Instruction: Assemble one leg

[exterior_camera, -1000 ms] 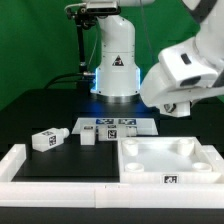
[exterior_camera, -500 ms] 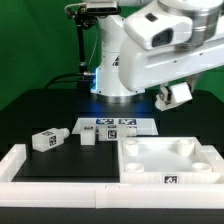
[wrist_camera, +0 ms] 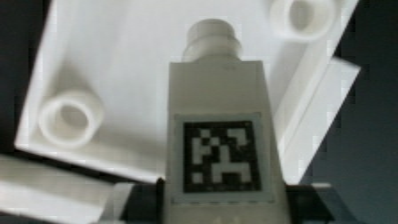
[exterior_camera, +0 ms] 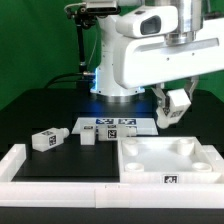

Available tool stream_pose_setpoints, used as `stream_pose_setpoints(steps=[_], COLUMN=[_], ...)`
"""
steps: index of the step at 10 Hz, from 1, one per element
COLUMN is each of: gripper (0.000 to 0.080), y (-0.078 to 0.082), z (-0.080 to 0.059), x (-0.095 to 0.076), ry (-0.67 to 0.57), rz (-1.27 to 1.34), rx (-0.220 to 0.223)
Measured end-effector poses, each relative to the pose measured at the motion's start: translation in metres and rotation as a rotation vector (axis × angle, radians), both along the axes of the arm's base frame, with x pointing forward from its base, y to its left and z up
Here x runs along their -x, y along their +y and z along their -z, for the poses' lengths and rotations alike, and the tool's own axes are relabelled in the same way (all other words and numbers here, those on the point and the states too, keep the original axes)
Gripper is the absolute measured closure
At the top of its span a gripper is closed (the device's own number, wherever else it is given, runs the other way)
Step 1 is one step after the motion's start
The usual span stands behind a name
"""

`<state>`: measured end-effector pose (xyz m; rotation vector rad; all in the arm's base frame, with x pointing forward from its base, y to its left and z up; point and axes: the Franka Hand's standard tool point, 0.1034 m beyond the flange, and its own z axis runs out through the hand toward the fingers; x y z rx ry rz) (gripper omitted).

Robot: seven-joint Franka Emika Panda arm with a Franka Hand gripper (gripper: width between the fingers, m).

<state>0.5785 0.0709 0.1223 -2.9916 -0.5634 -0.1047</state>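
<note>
My gripper (exterior_camera: 170, 99) is shut on a leg (exterior_camera: 174, 110), a stubby white peg block with a square tag, and holds it in the air above the far right part of the white panel (exterior_camera: 170, 158). In the wrist view the leg (wrist_camera: 217, 110) fills the middle, its narrow peg end pointing away over the panel (wrist_camera: 107, 70), between two of its round holes. The dark jaws clamp the leg's sides at my gripper (wrist_camera: 217, 203). Three more legs lie on the table at the exterior view's left: two (exterior_camera: 47, 140) on their sides, one (exterior_camera: 88, 138) lying end-on between them.
The marker board (exterior_camera: 115, 126) lies flat behind the loose legs. A white raised border (exterior_camera: 20, 165) runs along the front and left of the table. The robot base (exterior_camera: 112, 70) stands at the back centre.
The arm has swung from the exterior view's right toward the middle and risen. The held leg now hangs higher, over the panel's far right part. The loose legs and panel have not moved.
</note>
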Motion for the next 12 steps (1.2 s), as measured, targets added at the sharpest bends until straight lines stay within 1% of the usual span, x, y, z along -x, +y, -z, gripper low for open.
stream_pose_setpoints(steps=[1, 2, 3, 4, 6, 7, 8, 9, 10, 11, 12], gripper=[0.0512, 0.0512, 0.0512, 0.0512, 0.0512, 0.0512, 0.0512, 0.0512, 0.0512, 0.0512, 0.0512], y=[0.003, 0.005, 0.001, -0.007, -0.022, -0.024, -0.021, -0.006, 0.016, 0.034, 0.044], z=[0.0, -0.003, -0.004, -0.001, 0.001, 0.004, 0.003, 0.017, 0.02, 0.015, 0.017], x=[-0.005, -0.019, -0.026, -0.024, -0.026, -0.025, -0.029, -0.024, -0.023, -0.028, -0.027], ry=[-0.054, -0.155, -0.236, -0.299, -0.431, -0.455, -0.545, -0.549, -0.495, -0.497, -0.467], rz=[0.019, 0.016, 0.009, 0.013, 0.006, 0.014, 0.023, 0.044, 0.056, 0.064, 0.062], rx=[-0.013, -0.018, -0.017, -0.008, 0.018, 0.02, 0.02, -0.007, -0.038, -0.059, -0.07])
